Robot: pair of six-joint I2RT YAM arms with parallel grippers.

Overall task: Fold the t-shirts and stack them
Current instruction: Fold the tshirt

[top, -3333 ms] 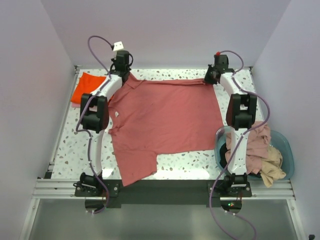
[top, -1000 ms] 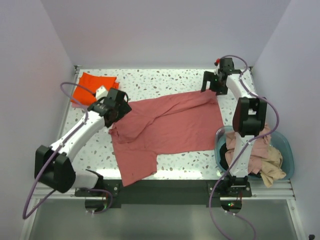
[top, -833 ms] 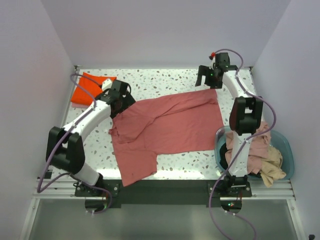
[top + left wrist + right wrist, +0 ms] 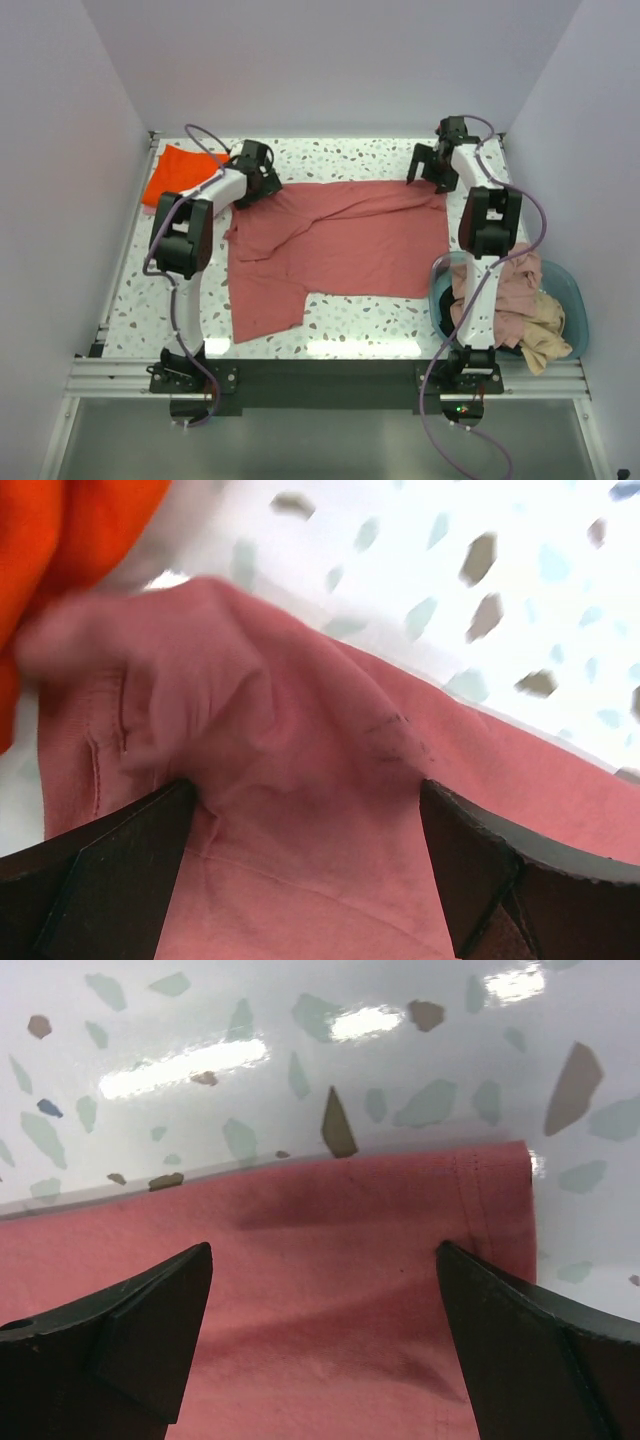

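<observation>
A dusty salmon-pink t-shirt lies spread on the speckled table, one sleeve hanging toward the near left. My left gripper is low over its far-left corner. In the left wrist view the left gripper is open, with rumpled pink cloth bunched between the dark fingers. My right gripper is at the shirt's far-right corner. In the right wrist view the right gripper stands open astride the pink shirt's hemmed corner. A bright orange t-shirt lies folded at the far left.
A teal basin at the near right holds crumpled pink and beige shirts. The orange cloth lies close beside the left gripper. White walls close in the table at the back and both sides.
My left arm has swung back to the pink shirt's far-left corner. The shirt's far edge now lies nearer the front than when I held both far corners. The right gripper shifted slightly at the far-right corner.
</observation>
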